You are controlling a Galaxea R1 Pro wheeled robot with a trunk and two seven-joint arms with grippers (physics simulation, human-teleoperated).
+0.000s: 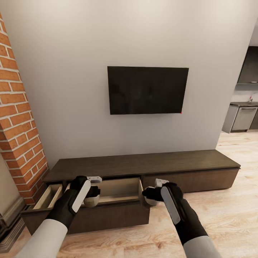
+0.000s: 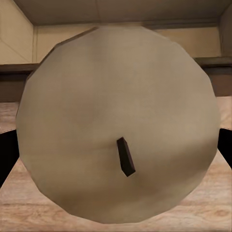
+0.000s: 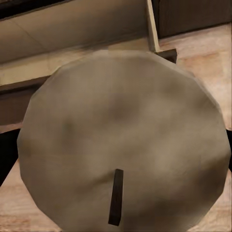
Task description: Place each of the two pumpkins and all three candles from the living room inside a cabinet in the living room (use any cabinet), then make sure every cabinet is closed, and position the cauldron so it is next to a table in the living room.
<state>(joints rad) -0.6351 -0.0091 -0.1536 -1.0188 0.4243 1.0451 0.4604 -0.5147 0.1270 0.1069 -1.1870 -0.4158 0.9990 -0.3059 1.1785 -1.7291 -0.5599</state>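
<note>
- Left pincer (image 1: 92, 193) clamped on a beige candle (image 1: 90, 201), held over the front edge of the open middle drawer (image 1: 120, 190) of the dark cabinet (image 1: 143, 165).
- Same candle close before the left wrist camera, top face (image 2: 116, 125) with dark wick (image 2: 125, 157), drawer interior beyond it.
- Right pincer (image 1: 153, 195) gripping a second candle (image 3: 125, 145), just beside the drawer's right wall, over plank floor (image 1: 215, 215).
- Further open drawer (image 1: 48, 196) beyond the left pincer, beside the brick fireplace (image 1: 18, 122).
- Black TV (image 1: 147, 90) on the wall above both pincers.
</note>
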